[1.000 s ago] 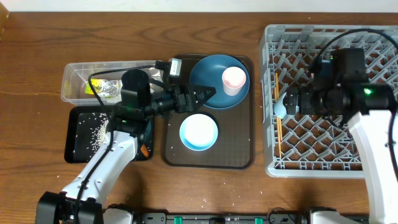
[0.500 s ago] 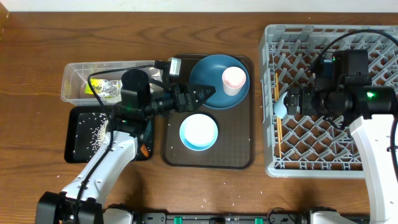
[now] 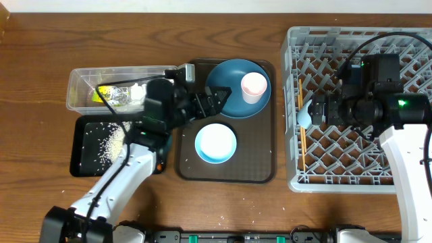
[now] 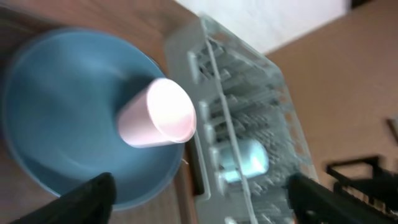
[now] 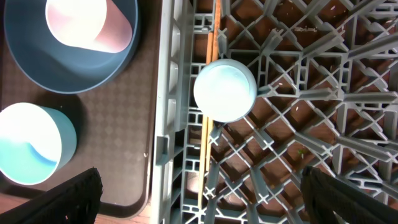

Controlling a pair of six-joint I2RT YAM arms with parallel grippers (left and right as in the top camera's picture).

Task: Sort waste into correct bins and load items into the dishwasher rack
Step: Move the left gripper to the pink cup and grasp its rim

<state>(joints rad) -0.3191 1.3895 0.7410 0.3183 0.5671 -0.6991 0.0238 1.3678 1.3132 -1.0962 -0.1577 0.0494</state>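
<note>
Pink cup [image 3: 253,86] just beyond left claw [image 3: 221,103].

Pinkish cup [image 3: 254,87] on dark-blue plate [image 3: 231,76], light-blue cup [image 5: 224,89] in grey rack [image 5: 165,93]

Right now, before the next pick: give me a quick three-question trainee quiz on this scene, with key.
1. True or false: the pink cup sits on the plate.
2. What is already in the rack? A) bowl B) blue cup C) plate
3. Fill in: the rice lies in the ___ tray.
Key: 1 true; 2 B; 3 black.
</note>
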